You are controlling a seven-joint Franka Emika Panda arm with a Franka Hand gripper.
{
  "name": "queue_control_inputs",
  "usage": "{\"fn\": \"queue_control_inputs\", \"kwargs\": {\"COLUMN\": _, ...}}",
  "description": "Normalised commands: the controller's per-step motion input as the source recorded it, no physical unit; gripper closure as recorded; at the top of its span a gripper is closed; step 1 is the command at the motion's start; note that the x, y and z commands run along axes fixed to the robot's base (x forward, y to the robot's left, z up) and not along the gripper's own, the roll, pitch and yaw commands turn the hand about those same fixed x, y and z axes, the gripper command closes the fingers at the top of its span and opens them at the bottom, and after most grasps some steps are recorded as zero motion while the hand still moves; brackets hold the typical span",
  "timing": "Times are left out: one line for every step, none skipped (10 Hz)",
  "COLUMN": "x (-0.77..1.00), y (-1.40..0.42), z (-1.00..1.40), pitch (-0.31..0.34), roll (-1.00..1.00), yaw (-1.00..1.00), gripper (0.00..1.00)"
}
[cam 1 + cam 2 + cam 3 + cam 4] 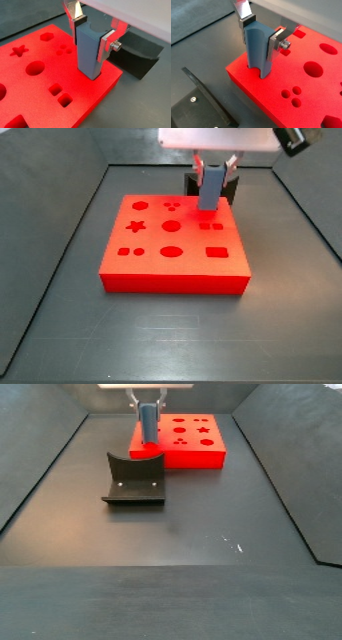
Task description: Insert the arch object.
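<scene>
- Right now the gripper (211,170) hangs straight down from the arm, over the edge of the board closest to the fixture.
- Its two flat silver fingers (107,42) are squeezed shut on a tall blue-grey bar (89,47), one finger on each side.
- The bar stands upright in both wrist views.
- Its low end is at the top of the flat red foam board with shaped holes (87,95), close to the board's edge. I cannot tell if it touches.
- In a side view the red board (174,276) lies nearer the far edge of the desk than the near edge.
- The dark L-shaped fixture (134,479) stands on the desk floor just beside the board.
- The arch object is the blue-grey bar between the fingers.
</scene>
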Motion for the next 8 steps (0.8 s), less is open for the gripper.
{"fn": "queue_control_inputs", "kwargs": {"x": 0.0, "y": 0.0, "z": -0.35, "pitch": -0.093, "roll": -0.09, "yaw": 0.0, "gripper": 1.0}}
{"fn": "queue_control_inputs", "kwargs": {"x": -0.04, "y": 0.0, "z": -0.34, "pitch": -0.084, "roll": -0.08, "yaw": 0.0, "gripper": 1.0}}
{"fn": "queue_control_inputs", "kwargs": {"x": -0.05, "y": 0.05, "z": -0.33, "pitch": -0.066, "roll": -0.02, "yaw": 0.0, "gripper": 1.0}}
{"fn": "queue_control_inputs", "kwargs": {"x": -0.05, "y": 0.07, "z": -0.34, "pitch": -0.063, "roll": -0.02, "yaw": 0.0, "gripper": 1.0}}
{"fn": "queue_control_inputs", "kwargs": {"x": -0.02, "y": 0.0, "z": -0.27, "pitch": -0.073, "roll": 0.0, "yaw": 0.0, "gripper": 1.0}}
{"fn": "queue_control_inputs", "kwargs": {"x": -0.01, "y": 0.0, "z": -0.2, "pitch": -0.046, "roll": 0.0, "yaw": 0.0, "gripper": 1.0}}
{"fn": "queue_control_inputs", "kwargs": {"x": 0.0, "y": 0.0, "z": -0.07, "pitch": 0.0, "roll": 0.0, "yaw": 0.0, "gripper": 1.0}}
{"fn": "queue_control_inputs", "kwargs": {"x": 0.0, "y": 0.0, "z": 0.0, "pitch": 0.0, "roll": 0.0, "yaw": 0.0, "gripper": 1.0}}
